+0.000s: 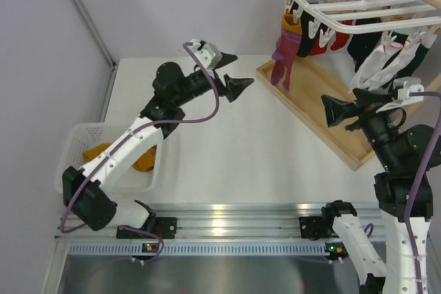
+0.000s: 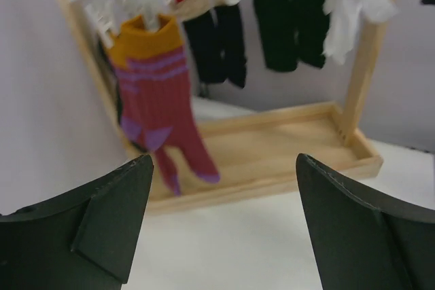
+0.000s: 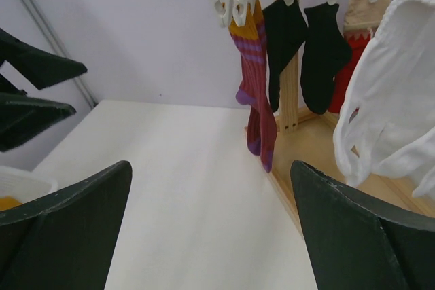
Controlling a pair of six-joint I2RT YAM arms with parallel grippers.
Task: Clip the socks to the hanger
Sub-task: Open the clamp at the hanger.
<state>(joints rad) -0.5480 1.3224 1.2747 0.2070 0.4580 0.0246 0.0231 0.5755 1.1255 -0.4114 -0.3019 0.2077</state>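
Two arm bases sit at the bottom of the top view, bolted to a metal rail (image 1: 227,215) along the near table edge. At lower left a white mesh basket (image 1: 74,135) stands against the table's left edge, close to the grey wall. The socks (image 1: 145,160) lie inside it as orange folds, partly hidden beneath the left arm. The left gripper (image 1: 241,69) hangs above the centre top of the table (image 1: 241,149), jaws spread wide and holding nothing. The right gripper (image 1: 335,118) hovers at right over the rim of a wooden stand (image 1: 310,94), jaws also wide and holding nothing. A broad stretch of white tabletop separates basket and stand. At upper right the hanger (image 1: 358,5) hangs above the stand, carrying a purple sock (image 1: 284,56) at its left corner, with black socks (image 1: 362,43) and white socks (image 1: 375,67) just above the right gripper.
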